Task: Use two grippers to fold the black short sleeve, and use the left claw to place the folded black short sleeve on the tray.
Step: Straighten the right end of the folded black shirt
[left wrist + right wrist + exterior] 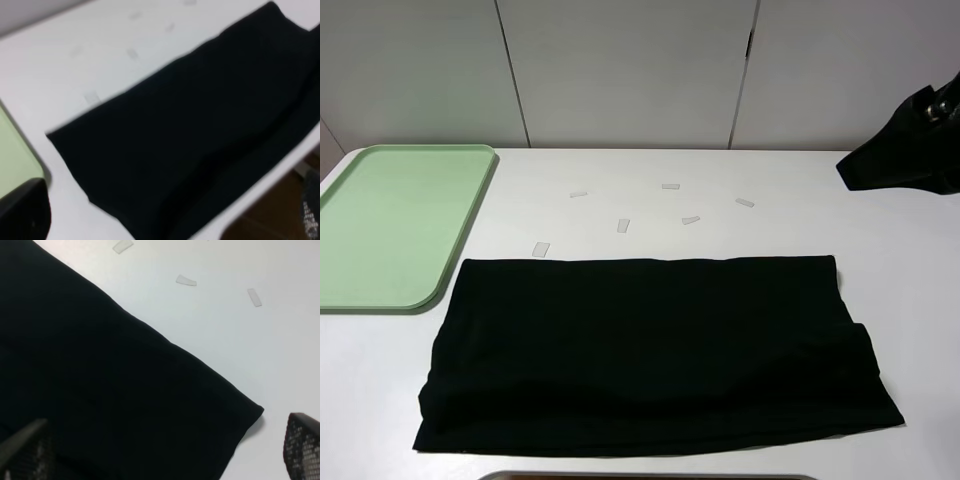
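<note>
**Shirt part-folded, both arms off it, tray bare**

Exterior high: the black short sleeve (650,350) lies flat on the table (900,260) as a wide band with no sleeves showing, so I judge a lengthwise fold is done. The tray (390,225) sits at 10 o'clock from the shirt, just beside its corner, with nothing on it. The right arm end (910,150) is at 2 o'clock, raised and apart from the cloth. The left arm is not in this view. Tape strips (625,225) are scattered at 12 o'clock. They lie flat and off the shirt-to-tray path.

Left wrist (blurred): the left fingers (25,210) are spread wide and holding nothing. The shirt's 9 o'clock end is below the camera, with a tray corner beside it.

Right wrist: the right fingers (302,442) are wide open and empty, over the shirt's far 3 o'clock corner.

Left to do, by my read: crosswise fold(s) with both arms, then a left-arm pick and place on the tray. Nothing blocks that. The shirt's near hem is close to the table edge.
</note>
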You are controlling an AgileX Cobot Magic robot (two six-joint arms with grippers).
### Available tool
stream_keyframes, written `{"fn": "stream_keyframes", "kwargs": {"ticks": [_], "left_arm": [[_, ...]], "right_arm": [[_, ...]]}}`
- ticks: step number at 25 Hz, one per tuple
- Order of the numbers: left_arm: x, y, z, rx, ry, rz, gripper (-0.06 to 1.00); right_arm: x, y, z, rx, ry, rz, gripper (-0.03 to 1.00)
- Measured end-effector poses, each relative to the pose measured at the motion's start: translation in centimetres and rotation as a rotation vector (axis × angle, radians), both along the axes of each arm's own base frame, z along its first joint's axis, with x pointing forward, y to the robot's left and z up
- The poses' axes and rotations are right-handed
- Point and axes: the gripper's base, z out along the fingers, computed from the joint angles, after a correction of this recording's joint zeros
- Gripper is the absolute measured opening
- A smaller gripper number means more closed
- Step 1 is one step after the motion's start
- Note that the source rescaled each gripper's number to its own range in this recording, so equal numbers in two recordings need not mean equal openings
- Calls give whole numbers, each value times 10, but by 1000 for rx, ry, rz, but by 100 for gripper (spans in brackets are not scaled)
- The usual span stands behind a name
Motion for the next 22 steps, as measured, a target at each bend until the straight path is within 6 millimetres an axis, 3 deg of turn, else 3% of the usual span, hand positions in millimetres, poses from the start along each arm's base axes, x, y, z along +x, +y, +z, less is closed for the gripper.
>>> {"fn": "stream_keyframes", "kwargs": {"ticks": [5,17,22], "left_arm": [[-1,0,-12,30,89,5,100],[-1,0,-12,31,93,5,100],[-1,0,-12,29,94,6,100]], "right_arm": [[0,0,0,23,13,-22,100],[-5,11,2,238,123,-105,100],[-4,12,-13,238,164,-118,100]]}}
